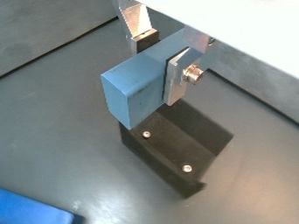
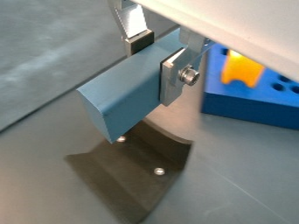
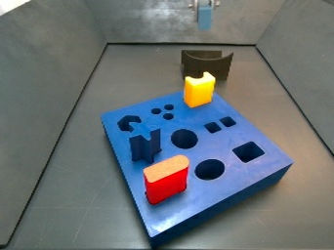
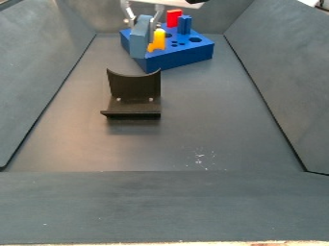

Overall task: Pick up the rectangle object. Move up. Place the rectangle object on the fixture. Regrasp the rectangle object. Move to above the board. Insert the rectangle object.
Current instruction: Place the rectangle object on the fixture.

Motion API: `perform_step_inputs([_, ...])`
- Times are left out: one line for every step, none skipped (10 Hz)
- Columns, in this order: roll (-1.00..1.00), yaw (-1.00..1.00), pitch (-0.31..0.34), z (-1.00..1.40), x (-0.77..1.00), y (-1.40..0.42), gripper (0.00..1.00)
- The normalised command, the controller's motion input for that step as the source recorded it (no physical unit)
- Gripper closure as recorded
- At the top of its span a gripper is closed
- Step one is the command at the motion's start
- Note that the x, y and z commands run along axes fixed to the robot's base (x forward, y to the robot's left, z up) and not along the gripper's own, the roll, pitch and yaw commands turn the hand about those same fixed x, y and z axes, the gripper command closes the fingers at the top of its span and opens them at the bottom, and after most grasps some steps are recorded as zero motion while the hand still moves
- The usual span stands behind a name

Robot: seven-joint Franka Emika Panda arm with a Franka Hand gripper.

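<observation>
In both wrist views my gripper (image 1: pixel 160 54) is shut on the rectangle object (image 1: pixel 131 92), a matte slate grey-blue bar clamped near one end between the silver fingers (image 2: pixel 176 77). The bar (image 2: pixel 122 101) hangs in the air above the fixture (image 1: pixel 176 149), a dark bracket with raised walls, and does not touch it. In a side view the bar (image 3: pixel 205 15) shows high at the top edge, over the fixture (image 3: pixel 205 63). The board (image 3: pixel 196 156), a bright blue slab with cut-outs, lies in front of the fixture.
On the board stand a yellow block (image 3: pixel 198 90), a red block (image 3: pixel 166 181) and a dark blue notched block (image 3: pixel 144 145). Grey walls slope up around the dark floor (image 4: pixel 193 125). The board's corner (image 2: pixel 251 92) shows beside the fixture (image 2: pixel 140 171).
</observation>
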Motion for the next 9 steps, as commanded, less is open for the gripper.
perform_step_inputs([-1.00, 0.12, 0.214, 0.40, 0.28, 0.79, 1.00])
perform_step_inputs([-1.00, 0.09, 0.217, 0.30, 0.21, 0.68, 1.00])
perform_step_inputs([-1.00, 0.06, 0.225, 0.08, 0.10, 0.42, 1.00])
perform_step_inputs([-1.00, 0.06, 0.232, 0.05, 0.09, 0.31, 1.00])
perform_step_inputs([-1.00, 0.04, 0.255, 0.04, 0.09, 0.11, 1.00])
perform_step_inputs([-1.00, 0.02, 0.273, 0.01, 0.09, 0.08, 1.00])
perform_step_inputs([-1.00, -0.01, 0.294, -0.01, 0.10, 0.07, 1.00])
perform_step_inputs([-1.00, -0.03, 0.314, -0.02, 0.10, 0.06, 1.00])
perform_step_inputs([-1.00, -0.06, 0.341, -0.02, 0.09, 0.06, 1.00])
